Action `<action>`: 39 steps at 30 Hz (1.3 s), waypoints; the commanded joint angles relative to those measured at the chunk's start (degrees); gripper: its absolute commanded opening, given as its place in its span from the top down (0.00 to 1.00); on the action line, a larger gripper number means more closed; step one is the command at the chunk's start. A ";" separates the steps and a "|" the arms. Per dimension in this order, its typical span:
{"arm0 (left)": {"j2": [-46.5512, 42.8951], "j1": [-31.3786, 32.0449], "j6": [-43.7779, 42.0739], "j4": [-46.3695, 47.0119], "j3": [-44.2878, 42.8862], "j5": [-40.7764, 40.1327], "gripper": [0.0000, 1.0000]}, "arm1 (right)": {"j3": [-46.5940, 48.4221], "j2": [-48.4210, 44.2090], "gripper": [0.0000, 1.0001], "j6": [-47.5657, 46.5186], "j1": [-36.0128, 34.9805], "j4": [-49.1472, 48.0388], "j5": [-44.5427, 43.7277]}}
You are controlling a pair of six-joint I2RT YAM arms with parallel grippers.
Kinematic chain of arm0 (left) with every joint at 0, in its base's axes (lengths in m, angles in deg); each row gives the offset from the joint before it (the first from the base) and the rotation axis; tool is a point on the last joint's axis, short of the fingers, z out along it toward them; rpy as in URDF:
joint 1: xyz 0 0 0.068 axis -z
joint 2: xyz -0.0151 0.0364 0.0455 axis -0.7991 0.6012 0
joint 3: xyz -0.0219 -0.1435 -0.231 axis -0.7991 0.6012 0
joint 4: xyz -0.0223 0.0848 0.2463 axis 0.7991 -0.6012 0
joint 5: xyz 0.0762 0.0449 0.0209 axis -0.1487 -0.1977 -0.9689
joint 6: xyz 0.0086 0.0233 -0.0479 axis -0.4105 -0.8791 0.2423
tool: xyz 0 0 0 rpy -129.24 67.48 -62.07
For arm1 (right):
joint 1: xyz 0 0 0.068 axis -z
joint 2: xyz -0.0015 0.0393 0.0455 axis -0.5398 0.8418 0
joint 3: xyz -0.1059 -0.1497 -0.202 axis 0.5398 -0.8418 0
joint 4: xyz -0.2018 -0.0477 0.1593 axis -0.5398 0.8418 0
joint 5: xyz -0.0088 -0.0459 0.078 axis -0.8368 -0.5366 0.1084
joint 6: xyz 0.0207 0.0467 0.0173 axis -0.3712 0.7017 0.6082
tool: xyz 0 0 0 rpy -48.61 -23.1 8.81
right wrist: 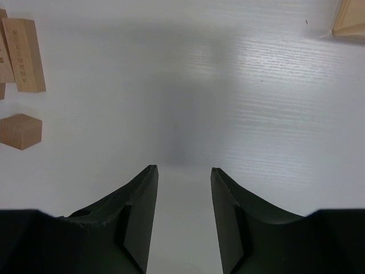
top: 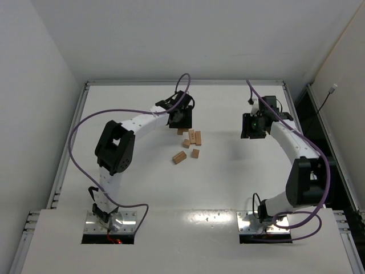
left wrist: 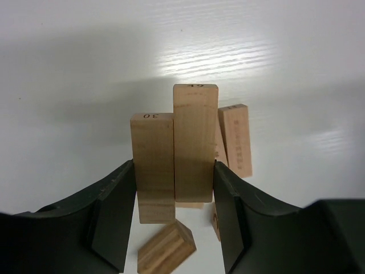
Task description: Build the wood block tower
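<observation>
My left gripper (top: 181, 121) (left wrist: 174, 171) is shut on two wood blocks held side by side: one marked 30 (left wrist: 153, 165) and another of about the same length. Each jaw presses on one outer side of the pair. They are lifted off the table. More wood blocks lie close by: one with writing (left wrist: 235, 140) to the right and a small one (left wrist: 166, 248) near the jaws. In the top view the loose blocks (top: 193, 142) lie just in front of the left gripper. My right gripper (top: 252, 127) (right wrist: 183, 171) is open and empty over bare table.
The right wrist view shows at least three blocks at its left edge (right wrist: 24, 54) (right wrist: 20, 130) and one at the top right corner (right wrist: 349, 23). The white table (top: 228, 182) has a raised rim (top: 182, 83) at the back and sides.
</observation>
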 commanded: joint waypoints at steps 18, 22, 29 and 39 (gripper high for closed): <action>3.81 -0.22 -1.78 0.37 1.63 3.41 1.00 | 0.03 -1.67 0.61 0.57 0.40 -1.65 0.35; 3.29 -0.22 -2.31 0.37 3.05 4.12 1.00 | 0.03 -1.14 0.61 0.57 0.40 -1.65 0.35; 1.36 -0.22 -2.84 -0.16 6.82 5.17 1.00 | 0.55 -1.14 0.61 0.57 0.40 -1.65 0.35; -7.60 2.23 -5.39 -0.16 15.96 6.93 1.00 | 0.55 -0.09 0.61 0.57 0.40 -1.65 0.88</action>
